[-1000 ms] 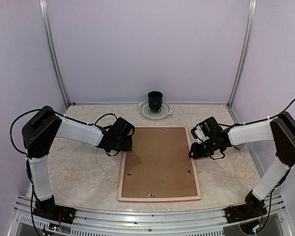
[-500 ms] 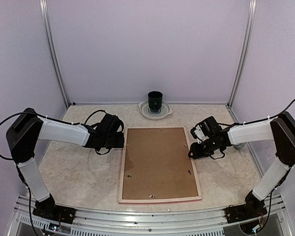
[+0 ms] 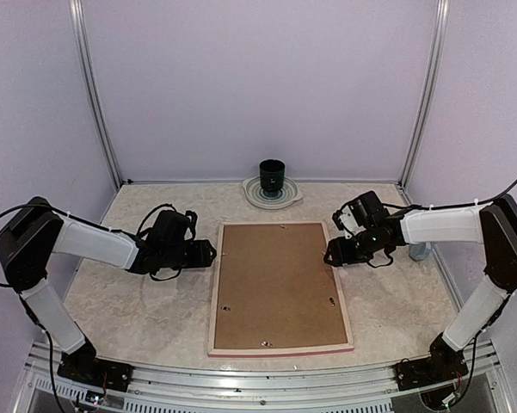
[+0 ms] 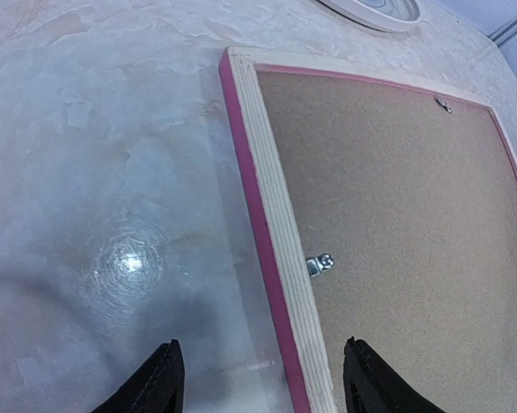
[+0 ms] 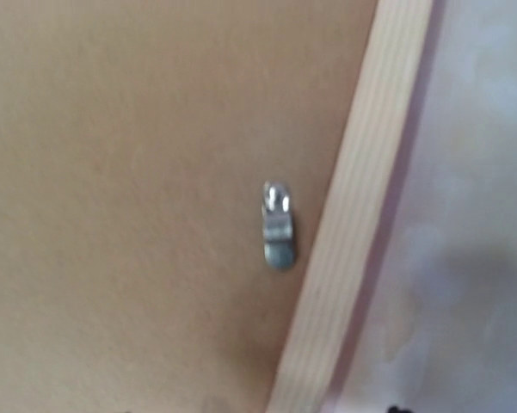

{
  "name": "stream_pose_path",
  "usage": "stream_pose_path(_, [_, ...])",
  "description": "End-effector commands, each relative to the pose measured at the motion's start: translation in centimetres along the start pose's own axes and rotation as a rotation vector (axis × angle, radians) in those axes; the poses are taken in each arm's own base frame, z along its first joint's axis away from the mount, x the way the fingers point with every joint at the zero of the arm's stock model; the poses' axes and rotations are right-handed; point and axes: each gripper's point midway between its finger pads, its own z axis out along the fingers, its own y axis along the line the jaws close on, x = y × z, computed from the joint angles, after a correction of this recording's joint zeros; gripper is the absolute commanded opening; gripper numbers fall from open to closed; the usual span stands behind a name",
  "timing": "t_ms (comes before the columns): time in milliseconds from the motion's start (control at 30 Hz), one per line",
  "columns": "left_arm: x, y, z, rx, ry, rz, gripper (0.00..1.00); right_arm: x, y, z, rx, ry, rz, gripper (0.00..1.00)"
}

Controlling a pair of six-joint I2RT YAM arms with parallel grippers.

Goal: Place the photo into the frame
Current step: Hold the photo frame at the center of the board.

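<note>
Frame (image 4: pixel 271 215) is lying back-up in the middle of the table (image 3: pixel 138 310), its pale wood rim and pink edge enclosing a brown backing board (image 3: pixel 280 284) with small metal clips (image 5: pixel 279 228) along its border. The left claw (image 3: pixel 209 254) is hanging low just beside the frame's left edge, its fingers (image 4: pixel 165 379) standing wide apart and gripping nothing. The right claw (image 3: pixel 329 255) is reaching over the frame's right edge toward the far end; it is open, though whether it is still moving cannot be told. A dark cup (image 3: pixel 273 175) is sitting on a pale plate (image 3: pixel 256 196) at the far side of the table.
</note>
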Motion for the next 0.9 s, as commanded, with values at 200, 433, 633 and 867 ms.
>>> stream_pose_path(200, [1.0, -2.9, 0.7, 0.216, 0.039, -0.003, 0.64, -2.9, -0.3, -0.3, -0.003, -0.035, 0.027, 0.65])
stream_pose_path(433, [3.7, -2.1, 2.3, 0.199, 0.134, -0.040, 0.54, -3.2, -1.1, 0.3, 0.011, -0.027, 0.049, 0.65])
stream_pose_path(633, [4.9, -1.8, 2.4, 0.203, 0.162, -0.058, 0.41, -3.3, -1.5, 0.5, 0.025, -0.021, 0.053, 0.63])
stream_pose_path(867, [5.5, -0.3, 2.5, 0.157, 0.151, -0.071, 0.33, -3.4, -2.4, 1.2, 0.062, -0.017, 0.064, 0.61])
